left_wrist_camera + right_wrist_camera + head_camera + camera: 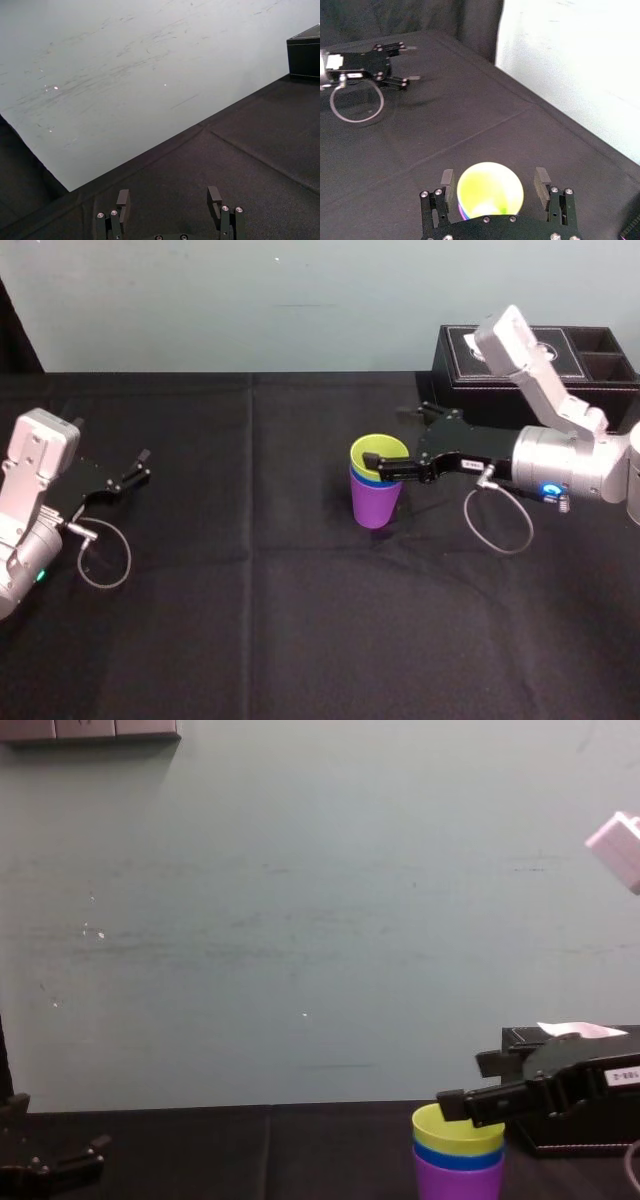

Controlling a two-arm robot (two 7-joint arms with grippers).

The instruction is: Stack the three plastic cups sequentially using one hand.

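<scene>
The three plastic cups stand nested upright in the middle of the black table: the purple cup at the bottom, the blue cup showing as a band, and the yellow-green cup on top. From the side I see the same order: purple cup, blue cup, yellow-green cup. My right gripper reaches in from the right and straddles the top cup's rim. It is open, and in the right wrist view both fingers stand a little off the yellow-green cup. My left gripper rests open at the far left.
A black compartmented box sits at the back right, just behind my right arm. A cable loop hangs under the right wrist. The left gripper points across bare black cloth toward the pale wall.
</scene>
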